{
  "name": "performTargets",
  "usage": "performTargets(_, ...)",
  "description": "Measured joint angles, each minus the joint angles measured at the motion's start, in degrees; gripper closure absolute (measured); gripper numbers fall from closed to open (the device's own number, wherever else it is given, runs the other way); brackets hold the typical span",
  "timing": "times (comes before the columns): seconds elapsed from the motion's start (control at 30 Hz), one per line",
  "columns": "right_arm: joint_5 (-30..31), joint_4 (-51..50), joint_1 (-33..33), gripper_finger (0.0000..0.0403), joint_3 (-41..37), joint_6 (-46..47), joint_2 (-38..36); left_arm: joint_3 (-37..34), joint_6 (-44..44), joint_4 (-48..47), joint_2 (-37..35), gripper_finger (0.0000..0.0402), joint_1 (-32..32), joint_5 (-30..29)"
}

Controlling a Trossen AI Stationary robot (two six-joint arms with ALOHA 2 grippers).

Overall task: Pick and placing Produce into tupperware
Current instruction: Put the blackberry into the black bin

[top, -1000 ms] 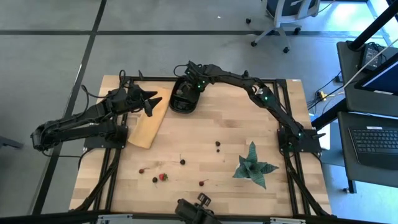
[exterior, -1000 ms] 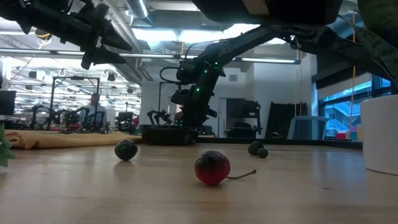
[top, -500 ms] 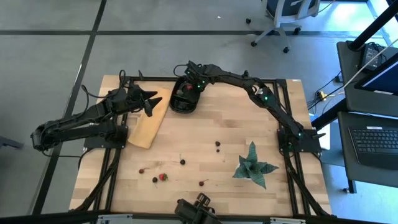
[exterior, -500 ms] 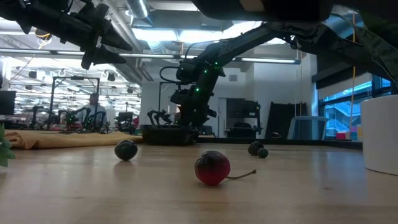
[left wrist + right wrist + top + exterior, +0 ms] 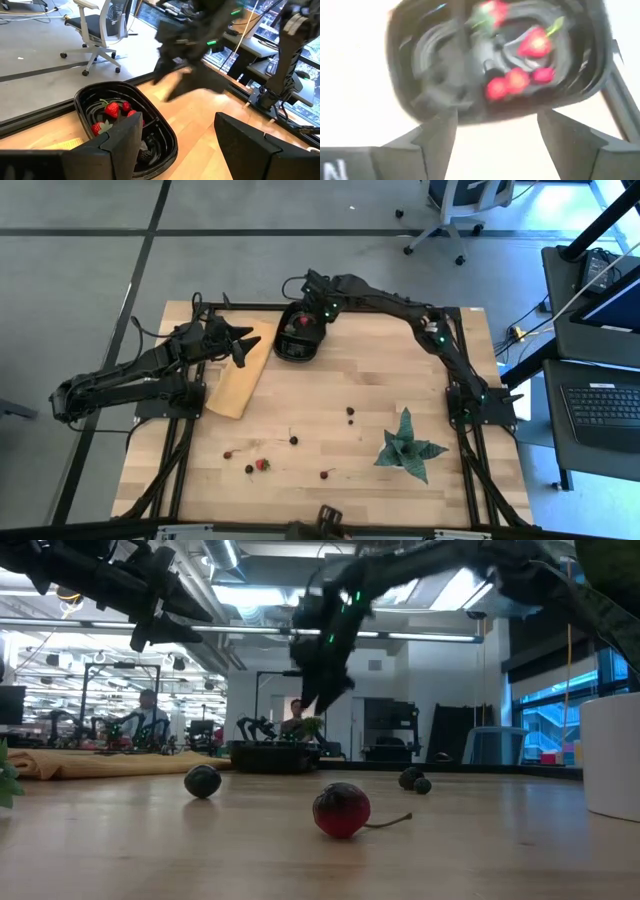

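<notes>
Your right gripper [image 5: 309, 317] hangs above the black tupperware [image 5: 297, 341] at the table's far edge, fingers spread wide, holding nothing. Strawberries [image 5: 520, 80] lie inside, directly below. Left gripper [image 5: 243, 343] waits open over the folded cloth.

Right tool [image 5: 309, 315] hangs over tupperware [image 5: 297, 340], blocking access.
</notes>
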Motion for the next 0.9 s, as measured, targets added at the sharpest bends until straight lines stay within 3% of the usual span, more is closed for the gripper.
performTargets(0.23,-0.3,-12.8,7.5,0.0128,0.0,-8.1,-7.1,0.0,0.1,0.0,0.0,0.0162,0.0,0.0)
performTargets(0.63,-0.5,-16.3,19.7,0.0128,-0.6,-10.1,-12.9,0.0,-0.2,-3.0,0.0,0.0162,0.0,0.1)
performTargets(0.73,-3.6,-14.3,20.5,0.0128,-7.0,-10.1,-15.4,0.0,1.0,-2.9,0.0,0.0162,0.0,0.1)
performTargets(0.9,-5.1,0.0,20.6,0.0128,-29.7,-6.4,-23.7,0.0,2.7,-2.8,-1.4,0.0162,0.0,-0.1)
